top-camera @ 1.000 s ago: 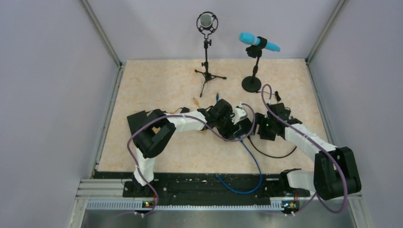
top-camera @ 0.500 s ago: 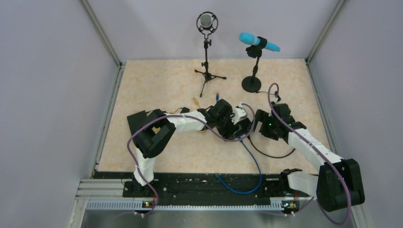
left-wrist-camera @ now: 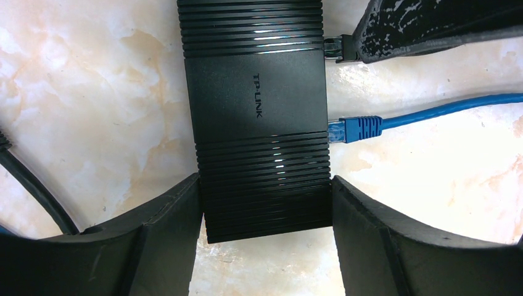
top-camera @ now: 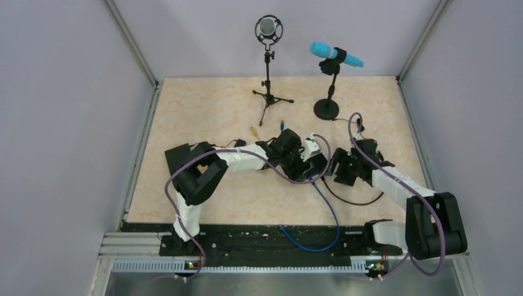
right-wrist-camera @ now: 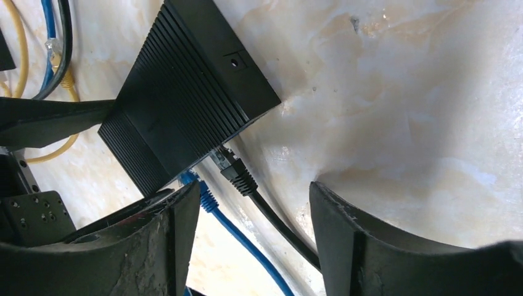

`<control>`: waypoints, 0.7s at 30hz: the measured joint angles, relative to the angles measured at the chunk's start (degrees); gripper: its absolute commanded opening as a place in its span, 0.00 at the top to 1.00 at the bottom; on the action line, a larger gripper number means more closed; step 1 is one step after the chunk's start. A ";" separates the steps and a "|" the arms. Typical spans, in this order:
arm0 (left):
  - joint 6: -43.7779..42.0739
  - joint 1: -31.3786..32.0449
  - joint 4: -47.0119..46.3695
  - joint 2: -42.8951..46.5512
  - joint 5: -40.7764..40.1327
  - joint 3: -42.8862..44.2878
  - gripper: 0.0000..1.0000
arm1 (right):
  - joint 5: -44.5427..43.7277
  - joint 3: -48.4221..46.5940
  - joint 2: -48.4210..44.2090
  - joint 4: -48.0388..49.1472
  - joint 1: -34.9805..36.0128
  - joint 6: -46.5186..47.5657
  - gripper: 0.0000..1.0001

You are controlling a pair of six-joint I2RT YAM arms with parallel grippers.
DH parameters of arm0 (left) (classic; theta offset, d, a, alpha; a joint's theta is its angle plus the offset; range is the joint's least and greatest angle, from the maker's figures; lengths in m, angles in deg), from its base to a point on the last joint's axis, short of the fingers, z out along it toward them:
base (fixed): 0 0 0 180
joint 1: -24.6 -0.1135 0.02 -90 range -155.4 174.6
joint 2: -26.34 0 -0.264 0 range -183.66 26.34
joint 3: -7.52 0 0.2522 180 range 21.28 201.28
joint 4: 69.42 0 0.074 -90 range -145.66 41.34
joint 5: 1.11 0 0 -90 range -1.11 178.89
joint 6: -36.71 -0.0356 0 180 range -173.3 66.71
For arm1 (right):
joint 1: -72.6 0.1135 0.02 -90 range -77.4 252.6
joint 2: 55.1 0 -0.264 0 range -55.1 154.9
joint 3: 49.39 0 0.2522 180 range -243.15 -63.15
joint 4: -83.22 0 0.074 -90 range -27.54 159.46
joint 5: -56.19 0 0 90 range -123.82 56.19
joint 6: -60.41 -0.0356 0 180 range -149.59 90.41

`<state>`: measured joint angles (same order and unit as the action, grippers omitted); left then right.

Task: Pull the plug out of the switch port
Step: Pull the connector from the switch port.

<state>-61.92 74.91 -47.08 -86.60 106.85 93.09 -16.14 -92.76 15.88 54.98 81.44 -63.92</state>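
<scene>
The flat black TP-LINK switch (left-wrist-camera: 256, 111) lies on the marble table. My left gripper (left-wrist-camera: 266, 185) is shut on its near end, one finger against each long side. A blue plug (left-wrist-camera: 353, 129) and a black plug (left-wrist-camera: 336, 48) sit in ports on its right edge. In the right wrist view the switch (right-wrist-camera: 185, 92) is at upper left, with the black plug (right-wrist-camera: 235, 170) and the blue plug (right-wrist-camera: 200, 195) in its edge. My right gripper (right-wrist-camera: 253, 216) is open, and its fingers straddle the black cable just behind the black plug without touching it. In the top view both grippers (top-camera: 306, 161) (top-camera: 335, 168) meet at mid-table.
A tripod microphone stand (top-camera: 269, 92) and a blue microphone on a round black base (top-camera: 326, 109) stand at the back. A blue cable (top-camera: 327, 209) and a black cable (top-camera: 351, 198) trail toward the near edge. Yellow cable (right-wrist-camera: 24, 55) lies left of the switch.
My right arm has shifted, its elbow swinging out to the right and back again, and the gripper has closed a little. The left arm and the switch have not moved.
</scene>
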 measured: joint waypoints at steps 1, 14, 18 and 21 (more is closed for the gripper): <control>0.04 0.00 -0.11 0.07 -0.02 -0.13 0.40 | 0.70 0.35 0.11 0.66 -0.50 -0.13 0.39; 0.42 -0.02 -1.07 0.35 -0.02 -0.79 0.40 | 9.53 3.04 5.66 11.65 -3.30 -2.40 0.56; 0.48 -0.02 -1.09 0.39 -0.04 -0.81 0.40 | 11.65 3.87 7.19 15.72 -3.37 -3.43 0.59; 0.68 0.00 -1.16 0.61 -0.02 -1.16 0.41 | 12.72 4.13 8.37 17.79 -3.39 -4.13 0.60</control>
<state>-61.24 74.91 -48.24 -85.99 106.82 91.93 -3.42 -88.63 24.25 72.77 78.05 -68.05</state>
